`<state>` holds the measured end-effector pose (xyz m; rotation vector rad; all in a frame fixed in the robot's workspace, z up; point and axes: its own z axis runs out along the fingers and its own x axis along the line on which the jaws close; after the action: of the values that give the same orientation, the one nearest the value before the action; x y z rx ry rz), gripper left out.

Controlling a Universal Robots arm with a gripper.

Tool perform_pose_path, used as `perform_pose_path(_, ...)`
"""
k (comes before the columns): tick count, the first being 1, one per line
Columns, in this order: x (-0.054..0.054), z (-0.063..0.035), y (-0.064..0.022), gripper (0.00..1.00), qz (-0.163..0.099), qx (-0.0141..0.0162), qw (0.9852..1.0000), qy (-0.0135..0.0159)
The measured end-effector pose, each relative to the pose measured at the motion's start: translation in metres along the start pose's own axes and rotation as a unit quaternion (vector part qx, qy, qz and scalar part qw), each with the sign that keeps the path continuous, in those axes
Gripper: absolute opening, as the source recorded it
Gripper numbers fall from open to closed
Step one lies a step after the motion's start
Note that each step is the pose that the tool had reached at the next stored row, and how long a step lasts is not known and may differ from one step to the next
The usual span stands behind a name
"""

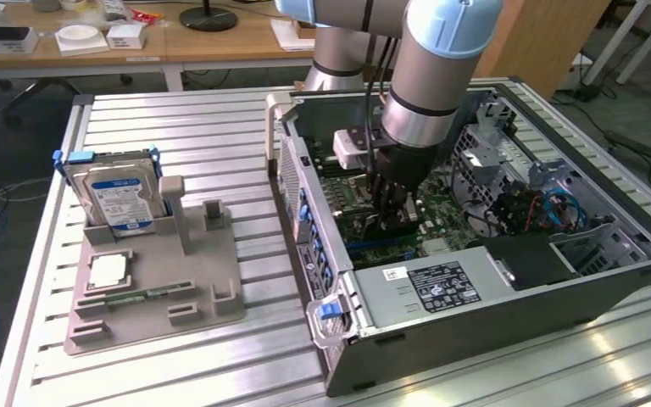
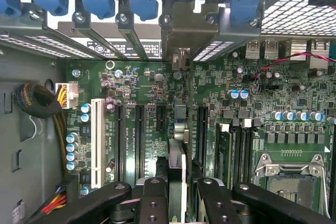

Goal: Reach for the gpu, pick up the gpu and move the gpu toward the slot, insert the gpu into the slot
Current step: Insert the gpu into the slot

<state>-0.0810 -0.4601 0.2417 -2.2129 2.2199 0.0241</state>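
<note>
My gripper (image 2: 177, 190) is down inside the open computer case (image 1: 529, 305), over the green motherboard (image 2: 147, 85). It is shut on the gpu (image 2: 177, 129), a thin card seen edge-on between the black fingers (image 2: 153, 198). The card's silvery bracket (image 2: 181, 24) stands at the case's rear wall among the blue clips. In the exterior view the gripper (image 1: 397, 222) hangs low over the board and mostly hides the card. A piece of the blue slot (image 1: 369, 248) shows just beside the fingers; under the card it is hidden. Whether the card is seated in it I cannot tell.
Dark connector strips (image 2: 139, 140) and a white one (image 2: 96, 142) flank the card. Memory strips (image 2: 233, 150) and the silver processor socket (image 2: 289, 177) lie to the other side. A cable bundle (image 2: 39, 100) sits by the case wall. Outside, a hard drive (image 1: 122, 191) stands in a grey holder (image 1: 156, 288).
</note>
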Motion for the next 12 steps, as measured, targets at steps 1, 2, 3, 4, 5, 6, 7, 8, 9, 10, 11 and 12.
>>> perform_pose_path(1, 0.0000, 0.0000, 0.0000, 0.26, 0.000, 0.0000, 1.0000, 0.0000)
perform_pose_path(2, 0.0000, 0.0000, -0.0001, 0.26, 0.000, 0.0000, 1.0000, 0.0000)
perform_pose_path(3, 0.0000, 0.0000, 0.0000, 0.26, 0.000, 0.0000, 1.0000, 0.0000)
perform_pose_path(4, 0.0000, 0.0000, 0.0000, 0.26, 0.000, 0.0000, 1.0000, 0.0000)
perform_pose_path(5, 0.0000, 0.0000, 0.0000, 0.26, 0.000, 0.0000, 1.0000, 0.0000)
perform_pose_path(6, 0.0000, 0.0001, 0.0000, 0.26, 0.000, 0.0000, 1.0000, 0.0000)
perform_pose_path(7, 0.0000, 0.0002, 0.0000, 0.26, 0.000, 0.0000, 1.0000, -0.0001)
perform_pose_path(8, 0.0000, 0.0006, -0.0001, 0.26, 0.000, 0.0001, 1.0000, -0.0002)
perform_pose_path(9, 0.0000, 0.0013, -0.0001, 0.26, 0.000, 0.0001, 1.0000, -0.0003)
perform_pose_path(10, 0.0000, 0.0015, 0.0000, 0.26, 0.000, 0.0001, 1.0000, -0.0002)
perform_pose_path(11, 0.0000, 0.0016, 0.0000, 0.26, 0.000, 0.0000, 1.0000, -0.0001)
perform_pose_path(12, 0.0000, 0.0017, 0.0000, 0.26, 0.000, 0.0000, 1.0000, -0.0002)
